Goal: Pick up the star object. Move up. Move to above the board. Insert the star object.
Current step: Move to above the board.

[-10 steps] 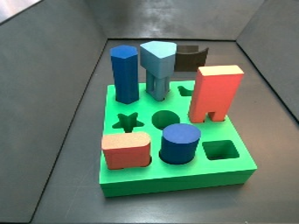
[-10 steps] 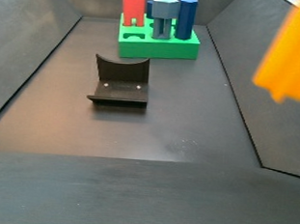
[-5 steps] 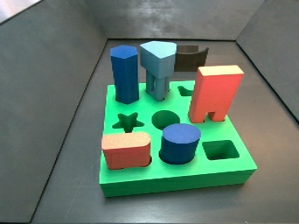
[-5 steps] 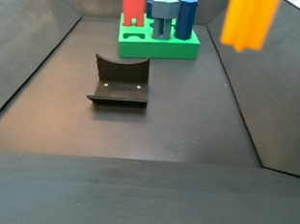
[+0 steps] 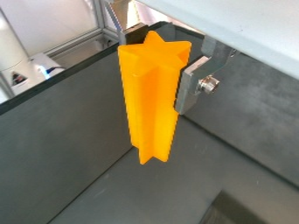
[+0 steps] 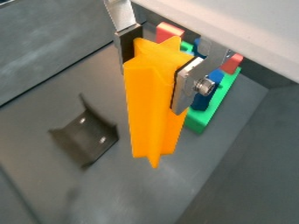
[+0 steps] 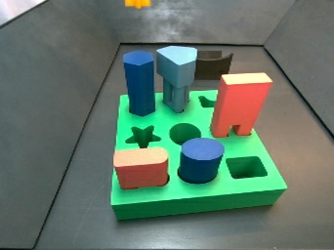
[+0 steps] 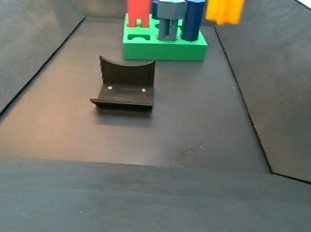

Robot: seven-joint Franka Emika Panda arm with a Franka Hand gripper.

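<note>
The gripper [image 6: 149, 63] is gripping the star object [image 6: 153, 105] between its silver fingers [image 6: 188, 86], the orange prism hanging upright below them, clear of the dark floor. In a wrist view the green board [image 6: 208, 115] is lying beyond the gripper and the fixture [image 6: 84, 133] is sitting lower, off to one side. In both side views only the prism's lower end [image 8: 226, 7] is showing.
</note>
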